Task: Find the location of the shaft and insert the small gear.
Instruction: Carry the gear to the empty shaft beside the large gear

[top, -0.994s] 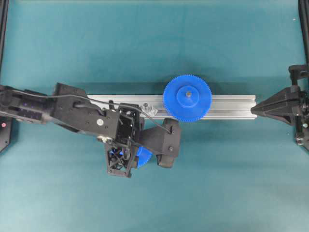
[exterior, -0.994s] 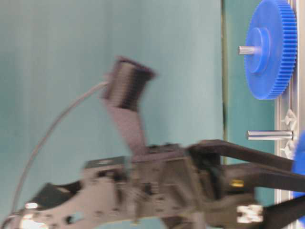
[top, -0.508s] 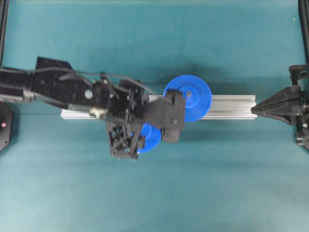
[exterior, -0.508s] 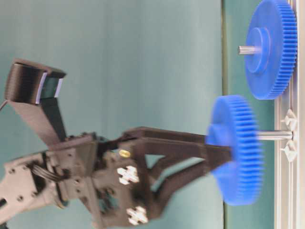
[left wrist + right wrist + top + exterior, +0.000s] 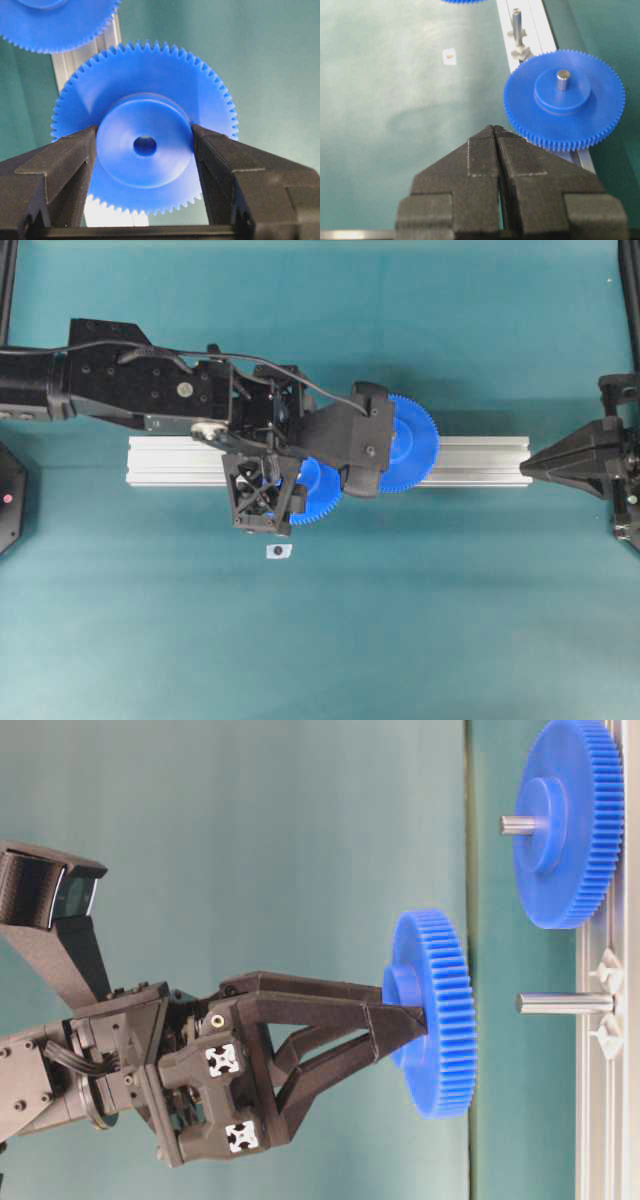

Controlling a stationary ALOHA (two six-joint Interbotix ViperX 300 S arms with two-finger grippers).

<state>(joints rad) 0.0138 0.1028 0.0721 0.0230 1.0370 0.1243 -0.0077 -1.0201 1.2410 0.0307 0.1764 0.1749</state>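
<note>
1. Left gripper (image 5: 145, 145) clamped on the small gear (image 5: 145, 127) by its hub, held above the aluminium rail (image 5: 470, 460).
2. Alignment step: bore apparently offset from the shaft (image 5: 565, 1003); needs centring, then pressing down.
3. Farther along, larger gear (image 5: 565, 100) already seated.
4. Right gripper (image 5: 495, 131) closed, idle.

blue small gear (image 5: 433, 1013) held off upright shaft (image 5: 565, 1003)
</note>
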